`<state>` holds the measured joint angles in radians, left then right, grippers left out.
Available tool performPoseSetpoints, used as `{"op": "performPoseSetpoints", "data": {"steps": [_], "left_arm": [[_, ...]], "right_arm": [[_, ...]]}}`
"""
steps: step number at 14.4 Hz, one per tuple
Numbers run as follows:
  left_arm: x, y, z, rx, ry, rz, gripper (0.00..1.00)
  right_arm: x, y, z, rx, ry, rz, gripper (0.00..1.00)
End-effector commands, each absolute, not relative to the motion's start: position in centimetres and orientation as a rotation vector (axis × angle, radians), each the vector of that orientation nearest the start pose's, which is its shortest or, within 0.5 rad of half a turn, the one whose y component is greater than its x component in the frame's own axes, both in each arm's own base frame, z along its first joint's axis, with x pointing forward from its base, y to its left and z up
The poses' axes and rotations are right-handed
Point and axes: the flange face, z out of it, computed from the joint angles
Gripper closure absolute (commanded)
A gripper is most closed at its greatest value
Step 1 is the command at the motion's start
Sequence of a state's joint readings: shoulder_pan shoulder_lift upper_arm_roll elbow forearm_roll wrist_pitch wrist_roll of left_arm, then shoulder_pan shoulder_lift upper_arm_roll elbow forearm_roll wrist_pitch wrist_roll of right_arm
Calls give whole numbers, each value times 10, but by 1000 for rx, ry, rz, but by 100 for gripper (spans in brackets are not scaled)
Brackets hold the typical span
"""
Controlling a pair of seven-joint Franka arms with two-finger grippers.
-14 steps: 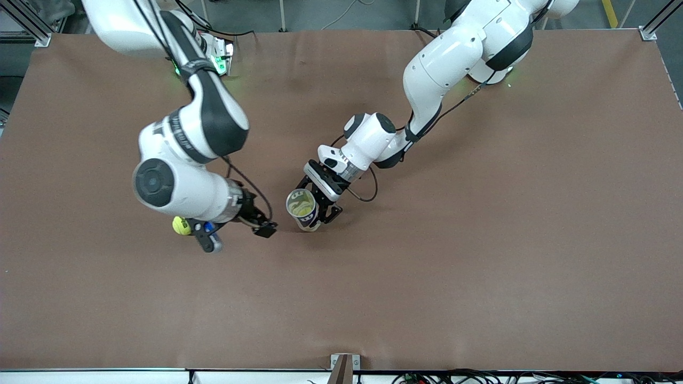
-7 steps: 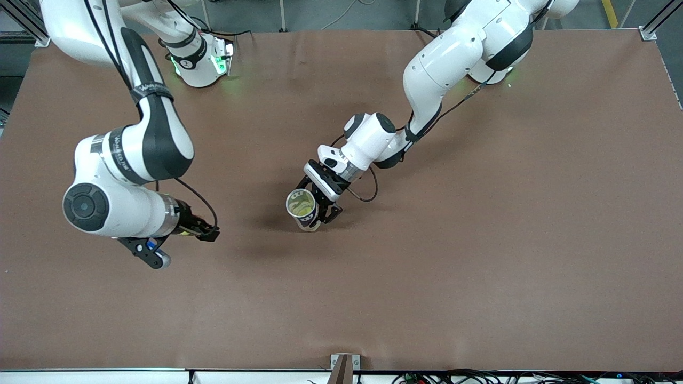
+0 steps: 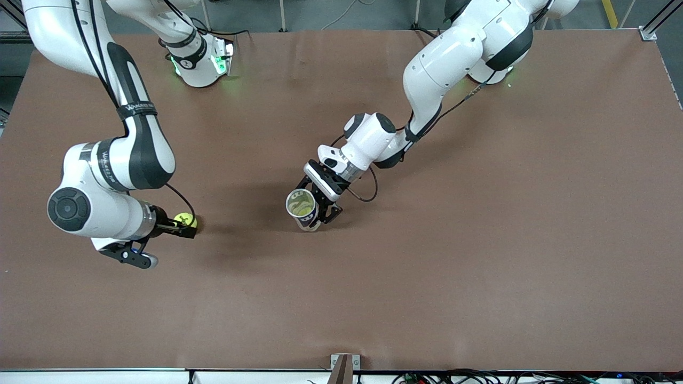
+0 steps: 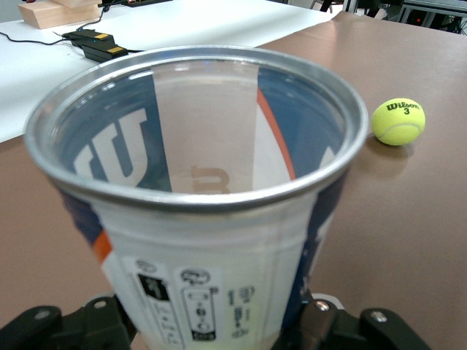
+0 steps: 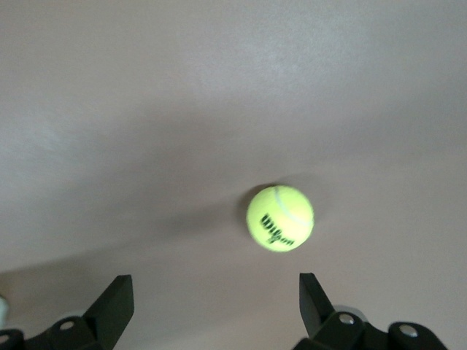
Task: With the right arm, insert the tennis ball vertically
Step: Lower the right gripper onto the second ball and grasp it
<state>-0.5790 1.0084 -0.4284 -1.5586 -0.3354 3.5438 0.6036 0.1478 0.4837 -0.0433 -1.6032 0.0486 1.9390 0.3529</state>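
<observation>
A yellow-green tennis ball (image 3: 185, 219) lies on the brown table (image 3: 480, 240). It also shows in the right wrist view (image 5: 280, 218) and in the left wrist view (image 4: 398, 121). My right gripper (image 3: 179, 229) is open and empty, high over the table well above the ball, which sits below, ahead of its fingertips and not between them (image 5: 213, 283). My left gripper (image 3: 322, 205) is shut on a clear tennis-ball can (image 3: 302, 205) with a blue and white label and a metal rim. The can stands mouth up near the table's middle (image 4: 197, 138).
The right arm's base (image 3: 200, 58) stands at the table's edge farthest from the front camera. A metal bracket (image 3: 344, 365) sits on the nearest edge. In the left wrist view, a white surface with black cables (image 4: 95, 44) adjoins the table.
My right arm has swung away from the can toward its own end of the table, and its gripper now faces the ball. The left arm and the can have not moved.
</observation>
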Motion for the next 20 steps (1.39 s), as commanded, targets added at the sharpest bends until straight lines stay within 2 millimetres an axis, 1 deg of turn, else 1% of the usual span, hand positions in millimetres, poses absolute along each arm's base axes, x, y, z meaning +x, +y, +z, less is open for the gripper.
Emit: {"op": "performPoseSetpoints", "data": {"steps": [1,2,4,6,7,8,15,20], "left_arm": [[489,-537,185,-2920,1349,-1551,24],[489,-537,185,-2920,1349,-1551,24],[489,-537,185,-2920,1349,-1551,24],[488,-538,183,-2921,1351,-1548,24],[488,-537,182,-2919,1352,-1545,24],[489,-536,182,-2918,1350,-1548,24],[487,-538,180,-2918,1354,-1544,24],[486,-540,181,-2917,1361,-1547,24]], "right_arm": [[626,46,314,-3133,227,162,0],[618,40,302,-3133,178,131,0],[605,38,280,-3133,151,76,0],[596,36,263,-3134,110,42,0],[589,36,252,-3134,108,20,0],[585,34,245,-3134,111,-2,0],[587,34,236,-3132,113,-31,0],[585,34,219,-3134,120,12,1]]}}
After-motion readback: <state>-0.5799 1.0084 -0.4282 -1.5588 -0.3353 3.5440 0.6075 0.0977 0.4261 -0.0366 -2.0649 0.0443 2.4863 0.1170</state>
